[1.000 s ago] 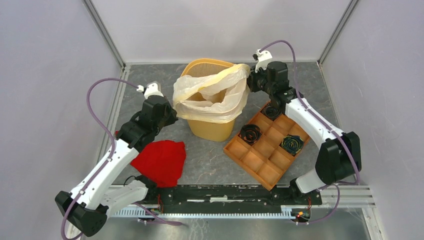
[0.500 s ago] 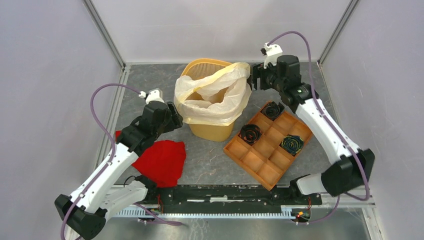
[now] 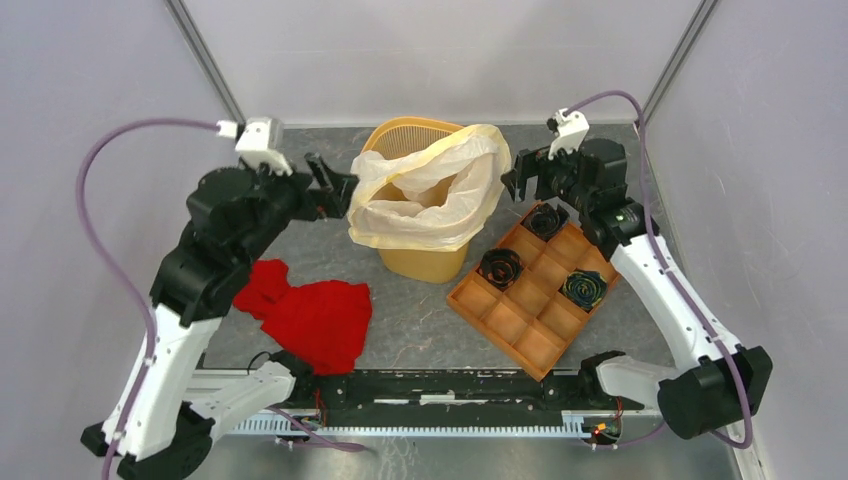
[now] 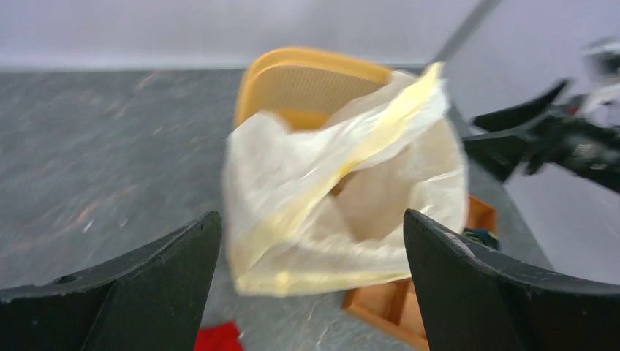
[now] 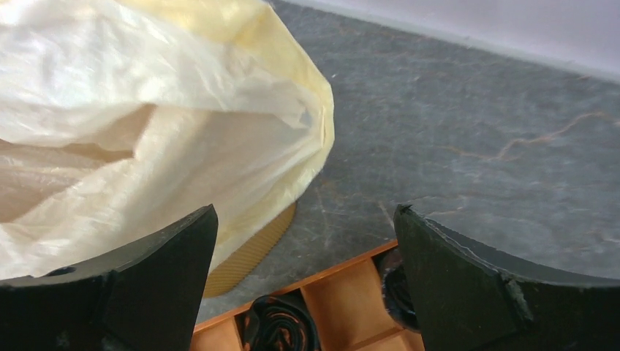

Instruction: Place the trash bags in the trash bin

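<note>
The trash bin is a tall orange-yellow basket at the middle back of the table. The cream-white trash bag sits in its mouth, its edge draped over the front and side rim, while the back rim shows bare. My left gripper hovers open just left of the bag, apart from it. My right gripper is open just right of it. The left wrist view looks between wide jaws of the left gripper at the bag and bin. The right gripper holds nothing beside the bag.
A red cloth lies at the front left. An orange-brown compartment tray with dark rolled items sits right of the bin, below my right gripper. Enclosure walls stand close on three sides.
Both grippers opened and let go of the bag's edge. The left arm lifted and drew back to the left, the right arm drew back to the right. The bag stays draped over the rim.
</note>
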Controlling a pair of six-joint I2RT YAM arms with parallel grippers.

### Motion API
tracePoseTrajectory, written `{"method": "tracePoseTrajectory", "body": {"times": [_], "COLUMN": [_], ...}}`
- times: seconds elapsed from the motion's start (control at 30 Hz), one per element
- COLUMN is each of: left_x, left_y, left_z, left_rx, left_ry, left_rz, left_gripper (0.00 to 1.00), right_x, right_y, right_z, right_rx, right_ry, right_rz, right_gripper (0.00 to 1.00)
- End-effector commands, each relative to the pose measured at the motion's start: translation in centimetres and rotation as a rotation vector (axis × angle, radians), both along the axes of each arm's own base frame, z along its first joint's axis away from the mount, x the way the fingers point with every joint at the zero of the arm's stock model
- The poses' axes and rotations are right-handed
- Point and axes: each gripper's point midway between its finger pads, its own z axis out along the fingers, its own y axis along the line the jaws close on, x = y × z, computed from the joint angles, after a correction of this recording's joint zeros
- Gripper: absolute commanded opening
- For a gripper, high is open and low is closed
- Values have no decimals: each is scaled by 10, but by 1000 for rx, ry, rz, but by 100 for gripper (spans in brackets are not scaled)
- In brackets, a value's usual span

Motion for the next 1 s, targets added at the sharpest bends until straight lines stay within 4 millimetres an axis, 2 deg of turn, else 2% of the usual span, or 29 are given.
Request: {"method": "tracePoseTrajectory", "body": {"times": [0.0,0.03,0.07,0.17,0.3,0.4,0.47,0.57,0.63,0.7,0.8,0.9,0.97], "left_x": [35,39,51,73,90,94,96,102,107,111,117,124,129], "left_y": [-84,-92,-103,-117,-114,-108,-107,-103,-101,-100,-97,-99,-100], "left_z": [2,10,6,6,-14,-27,-31,-33,-27,-24,-18,-16,-15], "left_rx": [88,82,95,166,331,373,389,406,405,403,398,392,392], "left_ry": [-5,-17,-2,-17,-11,11,17,22,9,2,-8,-16,-10], "left_rz": [-380,-409,-430,-421,-321,-277,-262,-217,-183,-163,-125,-104,-88], "left_gripper": [98,98,97,96,97,96,90,77,65,59,45,40,35], "right_x": [5,4,5,2,3,6,8,10,13,18,27,36,40], "right_y": [4,6,3,7,5,3,5,10,12,12,11,12,15], "right_z": [4,6,2,0,-7,-10,-9,-7,-6,-5,-4,-4,-2], "right_rx": [240,301,341,445,471,473,487,538,558,564,557,563,576], "right_ry": [-52,-57,-49,-34,-12,-9,-6,-10,-10,-19,-22,-24,-27], "right_rz": [115,160,178,241,252,247,257,281,292,295,280,276,283], "right_gripper": [98,98,98,98,98,98,96,88,83,79,78,77,71]}}
